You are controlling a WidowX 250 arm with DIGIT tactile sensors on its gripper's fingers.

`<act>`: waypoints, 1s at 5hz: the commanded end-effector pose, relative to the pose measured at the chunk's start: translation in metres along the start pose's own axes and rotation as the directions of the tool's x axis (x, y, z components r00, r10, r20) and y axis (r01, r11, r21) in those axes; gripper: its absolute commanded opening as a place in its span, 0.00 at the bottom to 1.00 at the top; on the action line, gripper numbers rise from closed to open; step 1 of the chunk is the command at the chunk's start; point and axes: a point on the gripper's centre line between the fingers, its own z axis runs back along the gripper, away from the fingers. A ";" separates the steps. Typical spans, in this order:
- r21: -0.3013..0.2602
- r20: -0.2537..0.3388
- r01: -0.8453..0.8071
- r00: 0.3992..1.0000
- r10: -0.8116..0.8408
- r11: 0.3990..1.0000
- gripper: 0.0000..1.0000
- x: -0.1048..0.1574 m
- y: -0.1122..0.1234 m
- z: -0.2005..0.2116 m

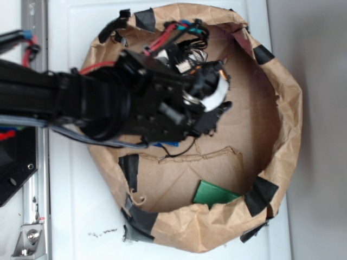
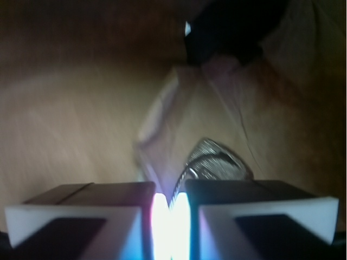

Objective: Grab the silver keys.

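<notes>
- Gripper closed to a thin bright slit, pinching the wire ring of the silver keys.
- Keys bunched just past the fingertips, above the brown paper basin.
- Near the basin's lower rim: a green card, lying flat.
- Black tape patching the rim.
</notes>
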 end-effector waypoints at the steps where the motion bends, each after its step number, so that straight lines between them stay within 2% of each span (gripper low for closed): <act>1: -0.034 -0.023 0.077 0.997 -0.078 0.996 1.00 -0.008 0.029 0.026; 2: -0.103 -0.009 0.167 0.986 -0.169 0.981 1.00 -0.011 0.027 0.041; 5: -0.103 -0.009 0.167 0.986 -0.169 0.981 1.00 -0.011 0.027 0.041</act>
